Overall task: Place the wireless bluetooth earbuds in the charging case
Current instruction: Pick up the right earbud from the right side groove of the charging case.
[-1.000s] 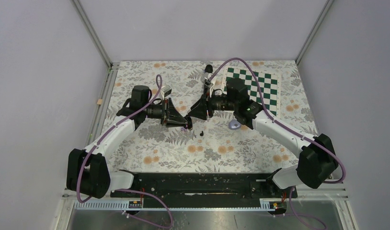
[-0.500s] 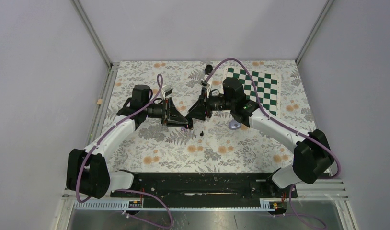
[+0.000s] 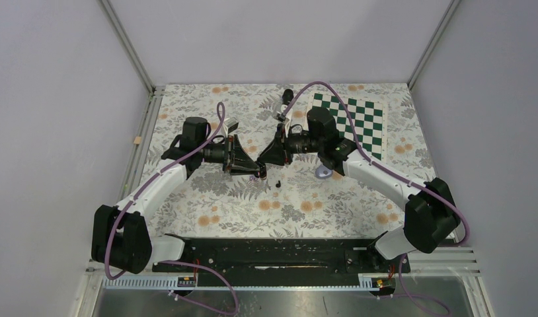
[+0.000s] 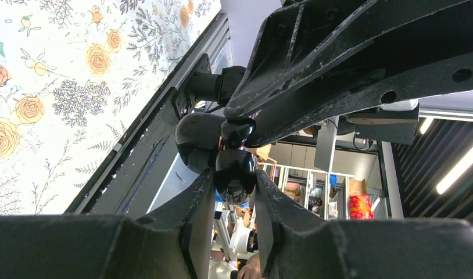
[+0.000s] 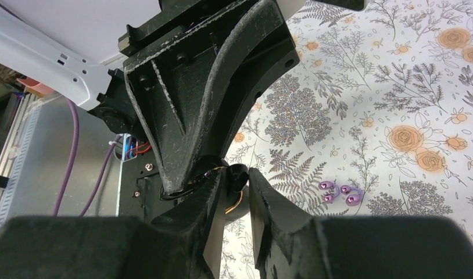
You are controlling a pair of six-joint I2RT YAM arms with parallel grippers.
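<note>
- Your left tool (image 4: 234, 192) is clamped narrow on the glossy black charging case (image 4: 234, 168), held above the middle of the flowered surface (image 3: 306, 205).
- Your right tool (image 5: 237, 192) meets it tip to tip, fingers narrow, pinching a black earbud (image 5: 237, 176) against the case.
- The purple earbuds (image 5: 339, 193) lie clustered on the surface just beside both tools.
- A loose dark bud (image 3: 278, 183) lies on the near side of the tools.

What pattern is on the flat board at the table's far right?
Green-and-white checks on the board, clearest in the top view.
</note>
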